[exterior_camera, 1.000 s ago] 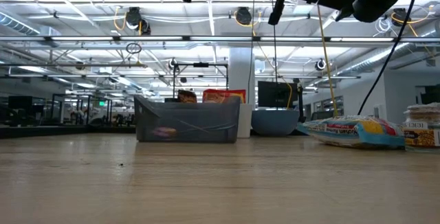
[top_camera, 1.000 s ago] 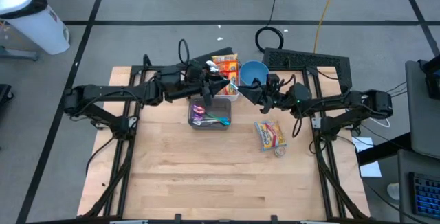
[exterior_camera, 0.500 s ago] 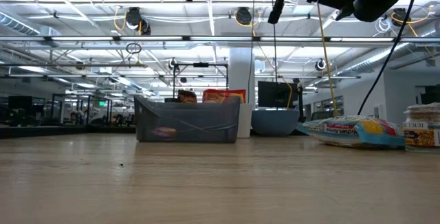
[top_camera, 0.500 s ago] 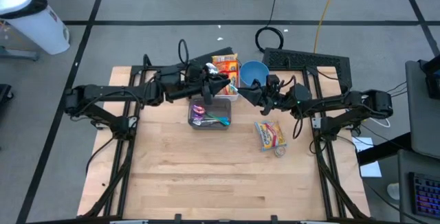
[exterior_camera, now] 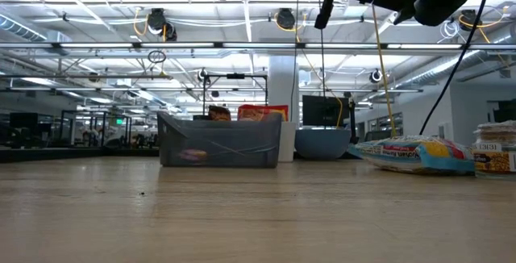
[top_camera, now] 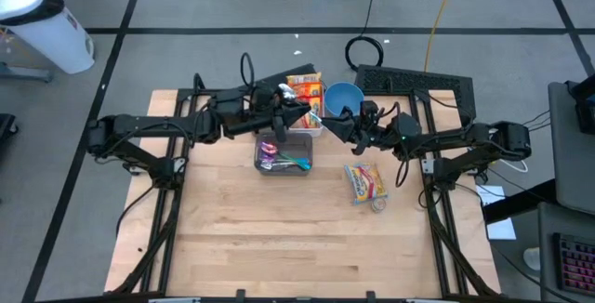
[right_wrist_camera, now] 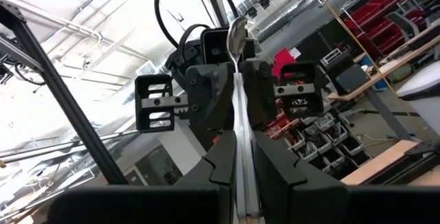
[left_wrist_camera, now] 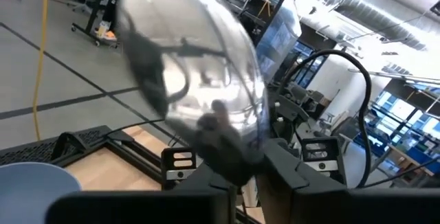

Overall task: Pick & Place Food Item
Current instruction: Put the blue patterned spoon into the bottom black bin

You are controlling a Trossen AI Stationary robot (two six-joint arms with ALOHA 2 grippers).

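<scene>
Dark left gripper (top_camera: pixel 302 112) hangs above the bin (top_camera: pixel 258 154), clenched on the bowl end of a silver spoon (left_wrist_camera: pixel 199 93), while the right gripper (top_camera: pixel 346 125), facing it just beside the blue bowl (top_camera: pixel 342 94), grips the handle. Judging by this, the food step is not begun: the snack bag (top_camera: pixel 365 182) lies flat on the table (top_camera: pixel 279 238), to the right, below the right gripper, untouched. Front half of the table is open room; bin, bowl and boxes (top_camera: pixel 304 87) crowd the back edge.
</scene>
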